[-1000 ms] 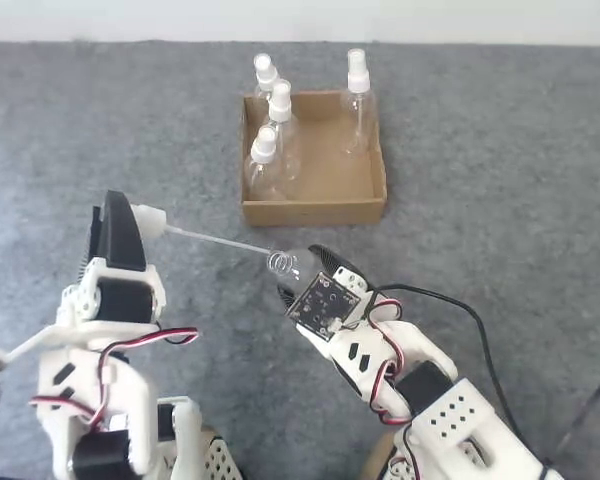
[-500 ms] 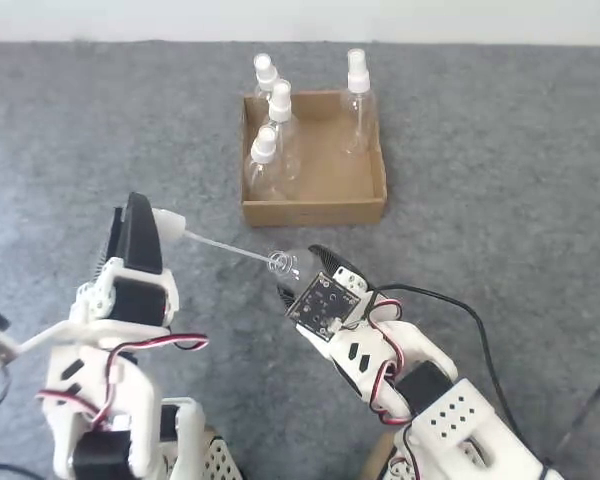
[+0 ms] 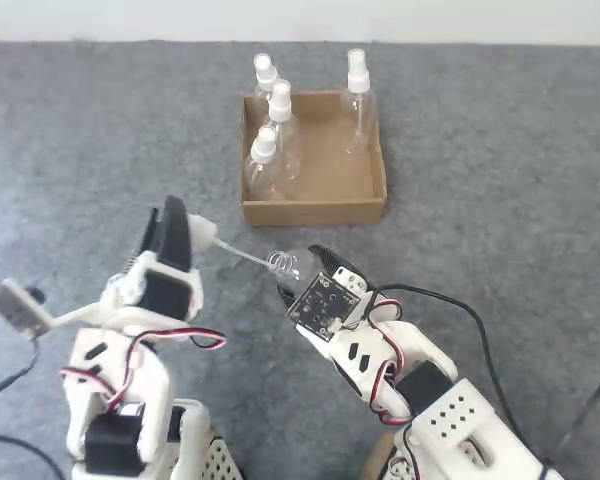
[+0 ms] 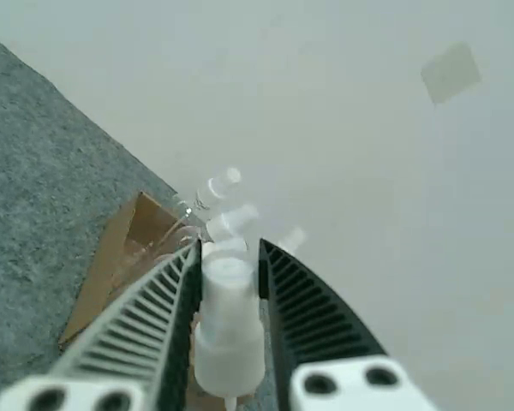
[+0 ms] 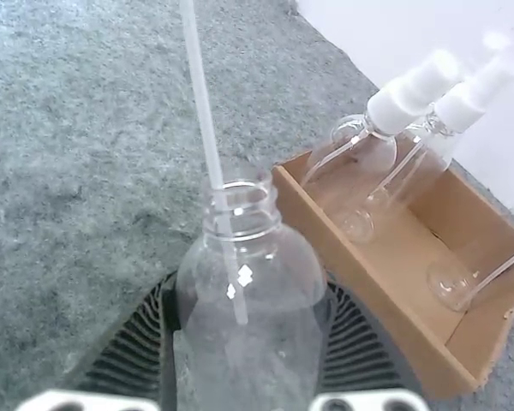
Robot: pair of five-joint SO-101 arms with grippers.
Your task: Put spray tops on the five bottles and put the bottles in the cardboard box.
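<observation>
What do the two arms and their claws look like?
Both arms are white plastic with black motor blocks. The left arm carries looped red, white and black wires. The right arm has a black square board at its wrist, a black cable and a plate with round holes. The left claw has ribbed inner faces, one pale, one black.

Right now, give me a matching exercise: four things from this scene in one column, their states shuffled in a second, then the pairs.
1. left claw
2. right claw
3. cardboard box
4. dip tube

A. holds capped bottles
B. enters the neck of the open bottle
C. shut on the spray top
D. shut on the open bottle

Pairs: 1-C, 2-D, 3-A, 4-B.
</observation>
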